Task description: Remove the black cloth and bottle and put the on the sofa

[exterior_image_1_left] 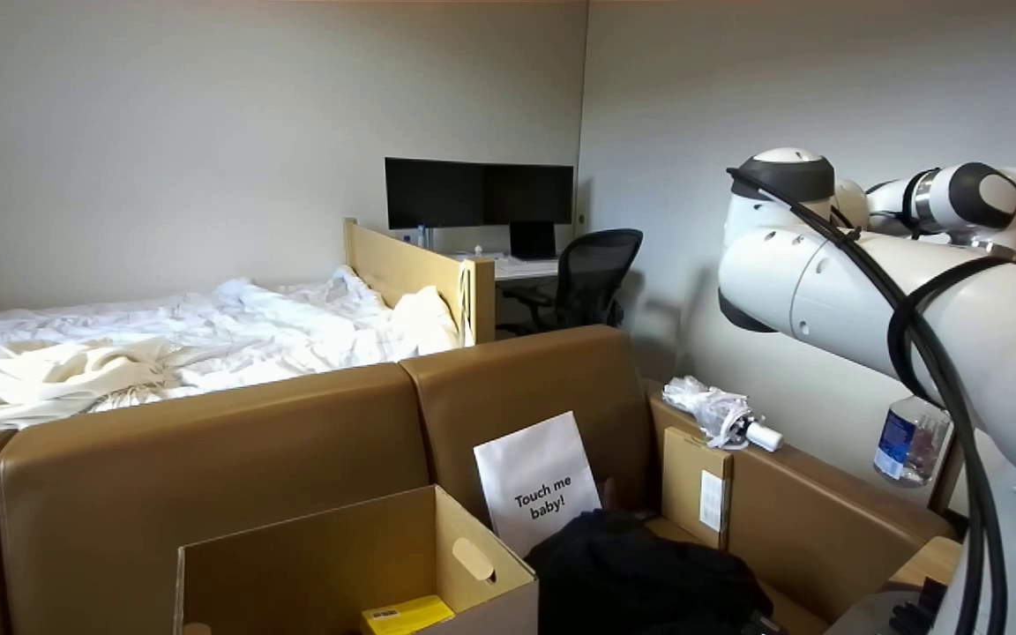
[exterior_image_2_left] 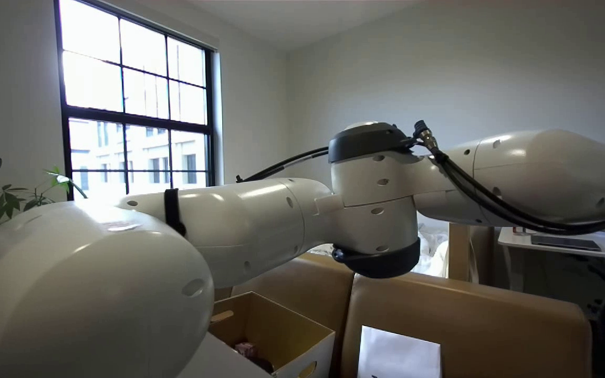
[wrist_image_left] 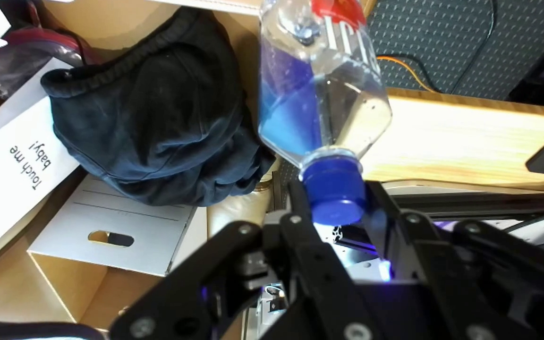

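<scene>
"Bottle (wrist_image_left: 324, 104) is what you've got: your gripper (wrist_image_left: 334, 193) is clamped on its blue cap (wrist_image_left: 336, 182) from both sides, upper middle of the wrist view. In an exterior view the same bottle (exterior_image_1_left: 911, 441) hangs in the air at the right, leaning slightly."

"So you're on the carrying step, I'd judge. And the black garment (wrist_image_left: 158, 113) (the task's cloth, by the look of it)?"

"Upper left of your wrist view, apparently lying on the sofa (exterior_image_1_left: 208, 467) seat already. That would leave you only the bottle to place."

"Then you'd swing it over bare seat, near the garment and clear of the cardboard box (exterior_image_1_left: 323, 564), lower until the base is borne, and only then let go."

"Mind what you're holding: clear, thin-looking plastic with angular shoulders. That small round cap may let it twist on you."

"And your landing spot is smooth brown upholstery, leather or imitation, probably soft enough to tip a bottle. Avoid the garment too: matte, heaped in loose folds, a gathered band along one edge."
</scene>
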Robot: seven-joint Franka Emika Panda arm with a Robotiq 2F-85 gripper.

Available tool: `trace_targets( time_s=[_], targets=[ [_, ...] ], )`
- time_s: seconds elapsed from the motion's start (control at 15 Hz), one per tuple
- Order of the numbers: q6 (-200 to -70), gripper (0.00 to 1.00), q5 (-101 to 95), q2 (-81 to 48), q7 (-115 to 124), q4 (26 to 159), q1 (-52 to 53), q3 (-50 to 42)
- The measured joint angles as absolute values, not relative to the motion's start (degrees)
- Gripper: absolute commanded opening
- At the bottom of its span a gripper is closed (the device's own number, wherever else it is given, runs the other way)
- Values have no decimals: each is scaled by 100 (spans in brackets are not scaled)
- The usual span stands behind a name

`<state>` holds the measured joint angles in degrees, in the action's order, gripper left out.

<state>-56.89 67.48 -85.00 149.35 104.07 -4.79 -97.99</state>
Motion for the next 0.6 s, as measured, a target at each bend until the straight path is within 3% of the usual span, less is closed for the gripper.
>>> trace_targets(
  time_s=[0.6],
  targets=[
    [-5529, 12, 6748, -8502, 14935, 10233, -610, -9662]
  ],
)
